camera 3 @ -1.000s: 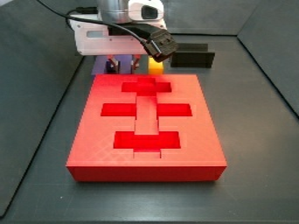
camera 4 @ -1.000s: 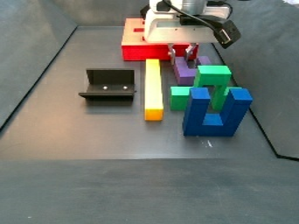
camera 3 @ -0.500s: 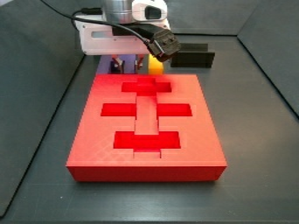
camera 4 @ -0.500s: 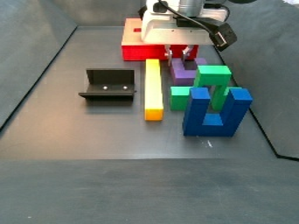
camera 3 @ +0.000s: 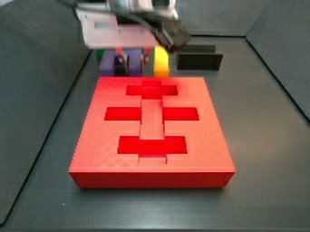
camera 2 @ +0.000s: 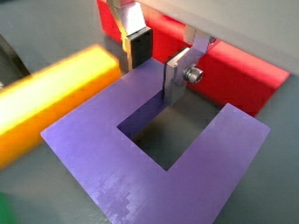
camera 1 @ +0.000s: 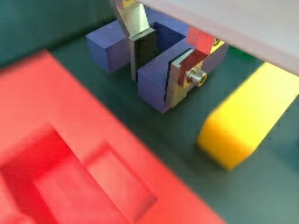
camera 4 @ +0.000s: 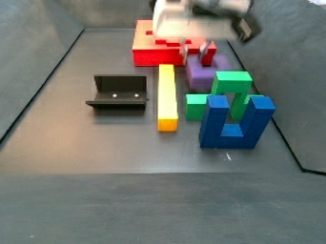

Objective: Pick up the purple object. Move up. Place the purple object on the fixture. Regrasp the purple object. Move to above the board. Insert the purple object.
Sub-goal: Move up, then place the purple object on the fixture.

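Gripper low over the purple object, beside the far end of the board.

The gripper (camera 2: 159,59) has its two silver fingers (camera 2: 136,35) straddling one prong of the purple object (camera 2: 163,153); in both wrist views the pads are closed on the prong's faces, holding the object. The purple object (camera 4: 200,73) is just off the floor beside the red board (camera 4: 155,47), with the yellow bar (camera 4: 167,97) on one side and the green block (camera 4: 228,87) and blue block (camera 4: 235,121) near. The fixture (camera 4: 116,93) stands apart, on the other side of the yellow bar. In a side view the gripper (camera 3: 127,56) is motion-blurred above the board (camera 3: 151,127) edge.
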